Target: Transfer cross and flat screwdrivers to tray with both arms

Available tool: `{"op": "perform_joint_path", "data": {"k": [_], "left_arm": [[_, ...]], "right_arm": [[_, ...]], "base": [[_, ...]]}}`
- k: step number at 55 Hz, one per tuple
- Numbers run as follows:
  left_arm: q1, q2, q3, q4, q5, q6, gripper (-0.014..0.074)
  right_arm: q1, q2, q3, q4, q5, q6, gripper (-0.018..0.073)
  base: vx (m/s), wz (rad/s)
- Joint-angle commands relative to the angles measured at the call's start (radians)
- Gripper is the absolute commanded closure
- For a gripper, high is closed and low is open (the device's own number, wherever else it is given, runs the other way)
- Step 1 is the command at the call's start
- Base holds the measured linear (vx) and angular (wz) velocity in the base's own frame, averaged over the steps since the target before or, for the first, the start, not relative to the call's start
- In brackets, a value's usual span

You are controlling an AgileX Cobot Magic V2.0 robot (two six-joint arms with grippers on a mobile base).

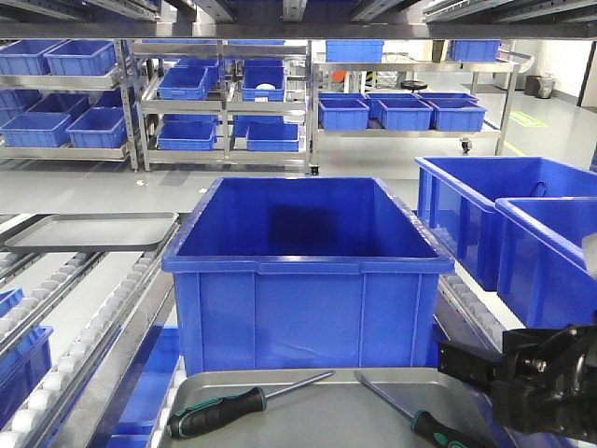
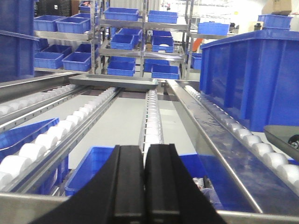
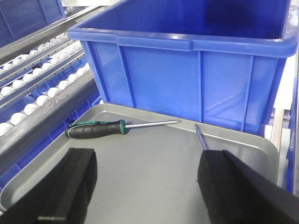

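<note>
The right gripper (image 3: 145, 186) stands wide apart, holding nothing, hovering over the grey tray (image 3: 140, 186). The left gripper (image 2: 144, 186) has its fingers pressed together, empty, above the roller conveyor (image 2: 154, 116).

Both screwdrivers lie in the tray: one (image 3: 100, 128) at about 10 o'clock from the right gripper in its wrist view, handle to the left; the other (image 1: 420, 415) at 1 o'clock, its handle hidden there behind a finger (visible from the front). A big blue bin (image 1: 303, 271) stands just behind the tray.

No writing is readable.
</note>
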Motion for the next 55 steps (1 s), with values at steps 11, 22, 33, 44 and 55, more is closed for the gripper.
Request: {"op": "perform_joint_path", "data": {"k": [11,22,33,44,55], "left_arm": [[0.003,-0.013,-0.027,0.0,-0.075,-0.011,0.0566],[0.003,-0.013,-0.027,0.0,-0.075,-0.011,0.0566],[0.003,-0.013,-0.027,0.0,-0.075,-0.011,0.0566],[0.003,-0.013,-0.027,0.0,-0.075,-0.011,0.0566],[0.003,-0.013,-0.027,0.0,-0.075,-0.011,0.0566]], "right_arm": [[-0.003,-0.012,-0.031,0.008,-0.064,-0.009,0.0029],[-0.003,-0.012,-0.031,0.008,-0.064,-0.009,0.0029],[-0.003,-0.012,-0.031,0.008,-0.064,-0.009,0.0029],[-0.008,-0.055,0.007,-0.107,-0.086,-0.008,0.0042],[-0.117,-0.28,0.228,-0.152,-0.196,0.055,0.0135]], "base": [[0.0,0.0],[0.0,0.0],[0.0,0.0],[0.0,0.0],[0.0,0.0]]}}
